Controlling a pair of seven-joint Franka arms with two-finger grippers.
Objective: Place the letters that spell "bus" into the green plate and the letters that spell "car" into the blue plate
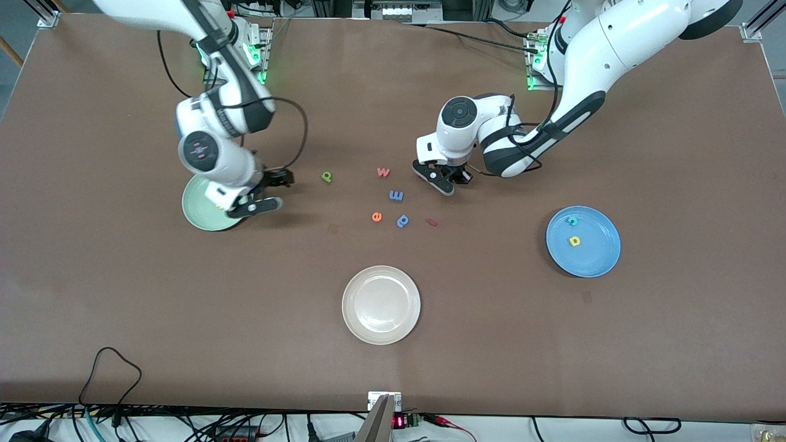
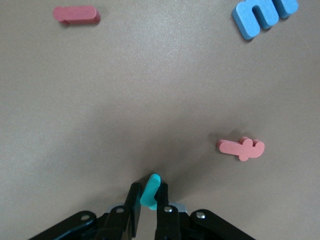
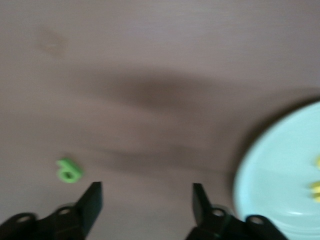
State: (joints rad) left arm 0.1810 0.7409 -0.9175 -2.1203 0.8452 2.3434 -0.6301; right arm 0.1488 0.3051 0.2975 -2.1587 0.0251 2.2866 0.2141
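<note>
My left gripper (image 1: 443,182) is shut on a teal "r" (image 2: 150,190), low over the table beside the loose letters. The blue plate (image 1: 599,258) at the left arm's end holds a teal "c" (image 1: 572,220) and a yellow "a" (image 1: 575,240). My right gripper (image 1: 273,191) stands open and empty at the edge of the green plate (image 1: 198,216). Two yellow letters (image 3: 315,187) lie in the green plate (image 3: 280,175). The green "b" (image 1: 326,177) lies on the table between the two grippers, a little off the right fingers (image 3: 91,200).
Loose letters lie mid-table: a red "w" (image 1: 383,172), a blue letter (image 1: 396,196), an orange "e" (image 1: 377,216), a blue stem-and-loop letter (image 1: 403,220) and a red "t" (image 1: 431,221). A cream-white plate (image 1: 381,304) sits nearer the front camera.
</note>
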